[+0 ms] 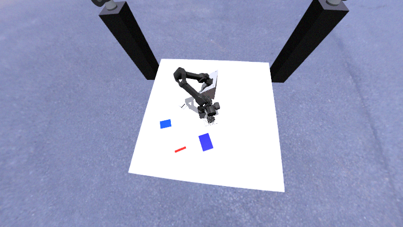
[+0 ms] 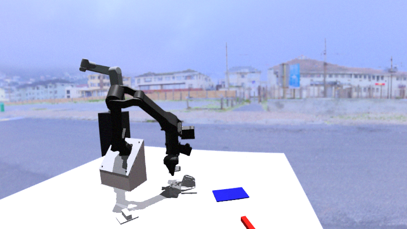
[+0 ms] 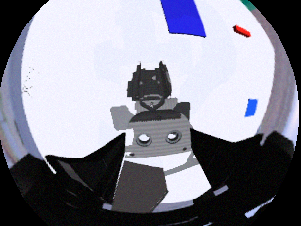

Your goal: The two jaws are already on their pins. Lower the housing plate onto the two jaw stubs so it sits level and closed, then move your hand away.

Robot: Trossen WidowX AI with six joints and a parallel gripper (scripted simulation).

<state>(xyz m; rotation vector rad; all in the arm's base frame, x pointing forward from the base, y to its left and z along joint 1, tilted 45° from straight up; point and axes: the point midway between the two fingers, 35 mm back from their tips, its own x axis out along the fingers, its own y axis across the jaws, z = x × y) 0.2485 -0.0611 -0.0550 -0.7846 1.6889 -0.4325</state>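
The grey housing plate has two round holes and spans the space between my fingertips. My gripper is shut on it by its two sides. It hangs above the table, beside and partly over the jaws. The dark jaws lie just beyond the plate's far edge in the wrist view, pointing away from it. The stubs are hidden or too dark to tell apart. The plate is apart from the jaws and looks roughly level.
A dark blue pad lies beyond the jaws. A lighter blue pad and a red bar lie aside. A small white block and the arm's wedge base stand behind.
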